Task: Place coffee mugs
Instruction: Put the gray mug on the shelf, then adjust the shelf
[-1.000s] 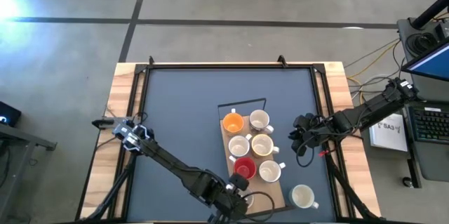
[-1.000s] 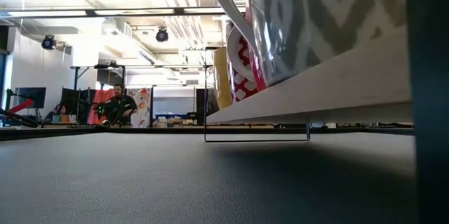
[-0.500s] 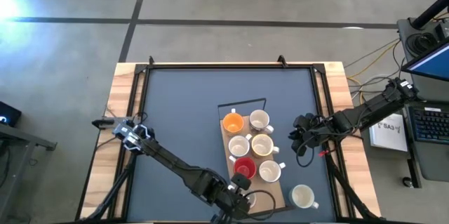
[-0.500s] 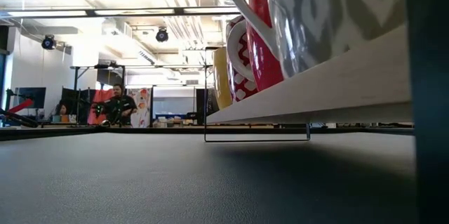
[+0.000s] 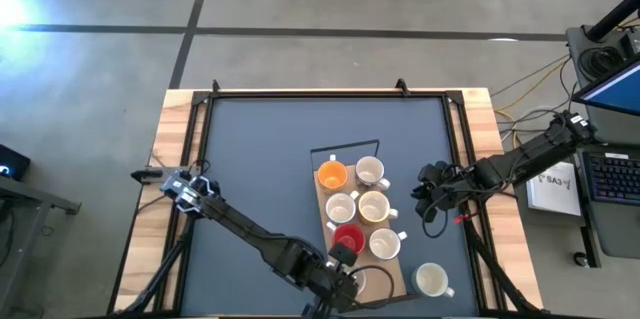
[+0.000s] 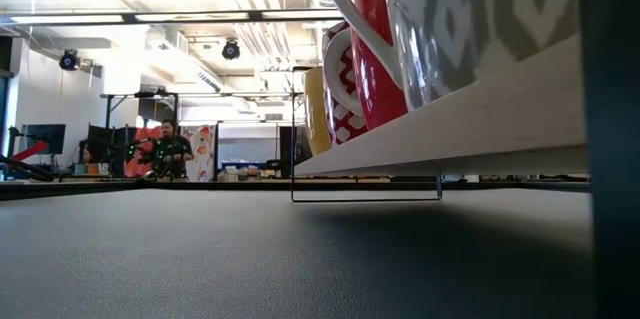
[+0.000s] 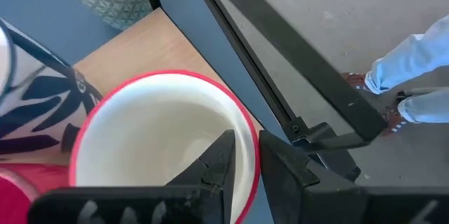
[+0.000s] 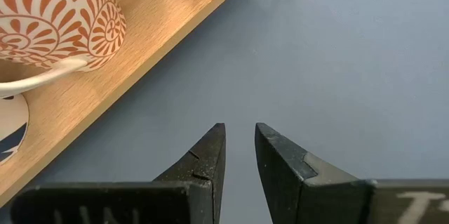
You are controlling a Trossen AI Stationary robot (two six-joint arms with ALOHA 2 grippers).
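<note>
My left gripper point(image 7: 245, 137) hangs at the near end of the wooden board point(image 5: 320, 221), tips down over the red-rimmed mug point(image 7: 154, 147), straddling its rim on the side that faces the table's near edge. Whether I clamp that wall or stand just free of it, I cannot tell. The mug stands upright with its mouth up on the board's near corner. It is white inside, with a thin red lip. Beside it a blue-patterned mug and the red mug point(image 5: 347, 239) crowd in, so I judge my only clean way off is straight up.

Farther along the board, four more mugs sit in two rows, with the orange mug point(image 5: 333, 174) at the far end.

One loose cream mug point(image 5: 431, 279) is off the board, on the dark mat point(image 5: 260, 159) just past the board's near right corner. It is upright, and its handle seems to point away from the board. It lies sideways from my left gripper, across the mug I am over. My right gripper point(image 5: 432, 199) waits over the mat beside the board, slightly parted and empty. The cream mug lies straight toward the near edge from it with nothing between, so I judge that arm better placed for it.
</note>
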